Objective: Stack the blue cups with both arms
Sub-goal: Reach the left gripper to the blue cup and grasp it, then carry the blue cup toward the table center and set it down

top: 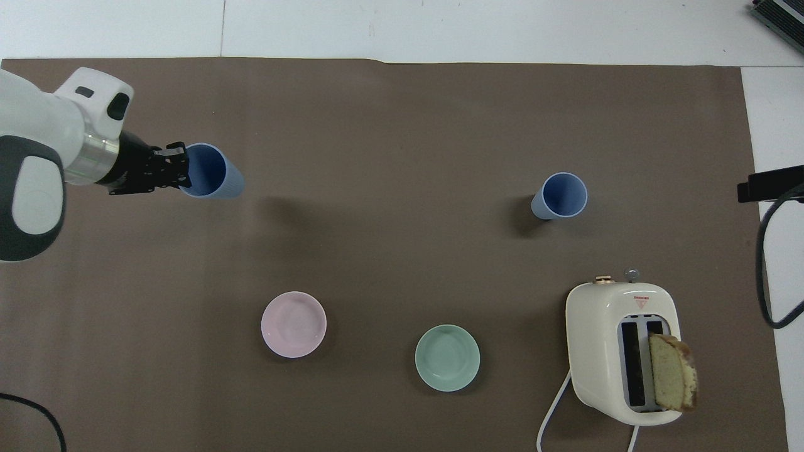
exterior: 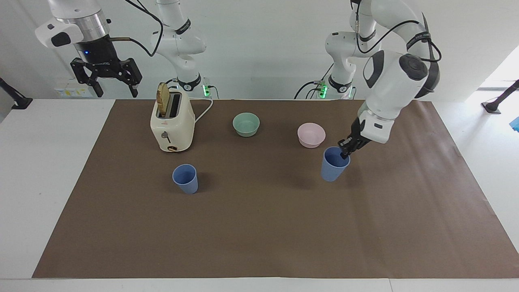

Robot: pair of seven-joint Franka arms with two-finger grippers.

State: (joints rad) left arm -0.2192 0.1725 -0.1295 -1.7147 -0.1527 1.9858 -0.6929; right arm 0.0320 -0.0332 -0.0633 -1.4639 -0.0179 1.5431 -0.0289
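From across the table, the left gripper [exterior: 346, 154] pinches the rim of a small blue plastic cup [exterior: 335, 164], lifted and tilted; it might slip. The right gripper [exterior: 106, 77] waits, spread wide.

From above, the other blue plastic cup [top: 559, 196] stands toward the right arm's end, near the cream toaster [top: 622, 350]; a crooked drop could knock it over.
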